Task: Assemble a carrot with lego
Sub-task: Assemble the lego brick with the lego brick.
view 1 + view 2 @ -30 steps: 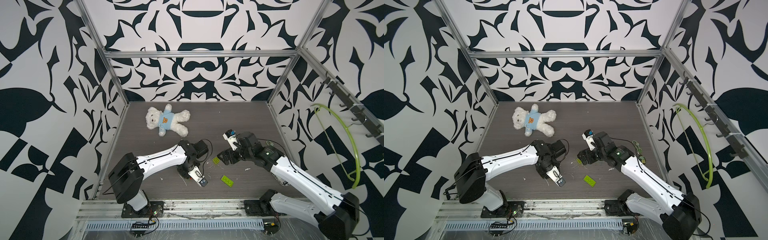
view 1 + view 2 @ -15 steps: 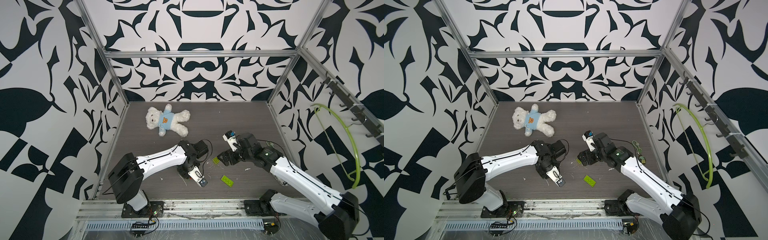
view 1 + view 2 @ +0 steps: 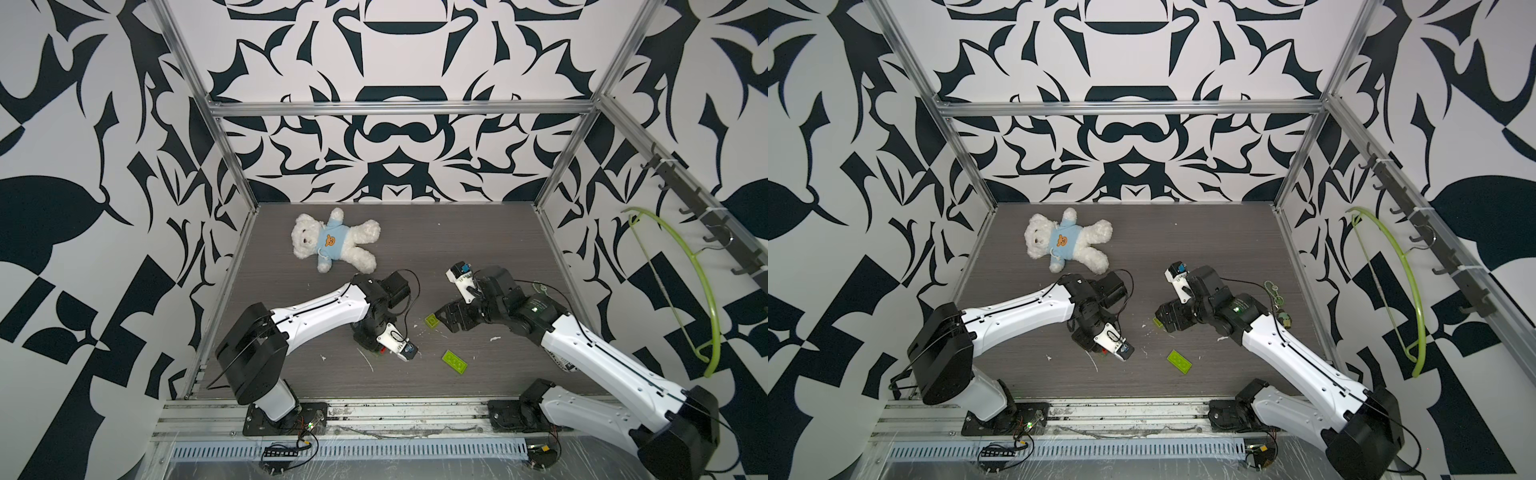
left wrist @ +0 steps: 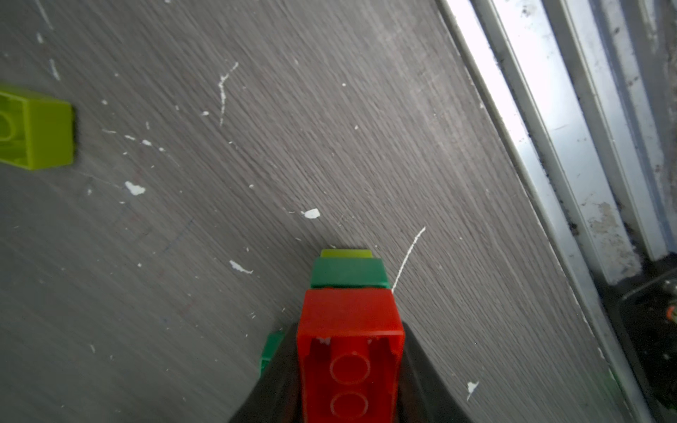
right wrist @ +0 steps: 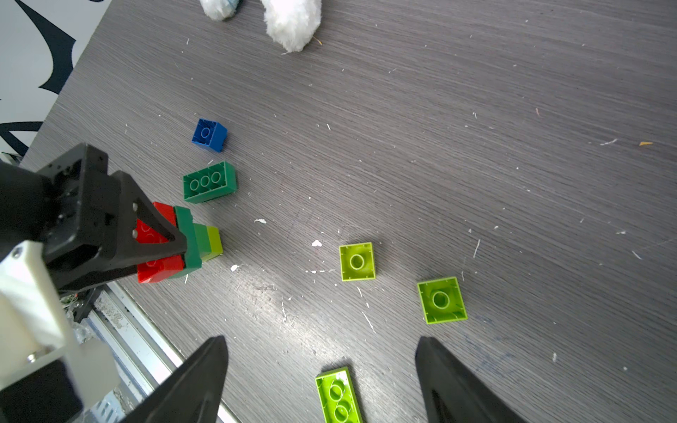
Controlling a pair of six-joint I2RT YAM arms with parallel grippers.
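Half-built carrot [image 5: 201,241] held in the left claw [image 4: 348,351], low over the table [image 3: 415,232] near its front edge.
Left claw clenched on the red end; dark green and lime layers stick out past the fingertips. Right claw [image 5: 320,340] released, jaws wide, gripping nothing; a lime oblong brick [image 5: 339,395] shows between them in the wrist view. A lime square brick [image 5: 357,261] and a second lime square [image 5: 441,300] lie nearby. A dark green brick [image 5: 209,182] and a blue brick [image 5: 208,134] sit beside the carrot. Teddy bear [image 3: 332,245] near the back left corner.

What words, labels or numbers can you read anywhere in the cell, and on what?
None can be read.
Small marking on the right arm: too small to read.
Teddy bear shirt: an orange bear face, no words.
Lime brick and the others: no lettering legible.
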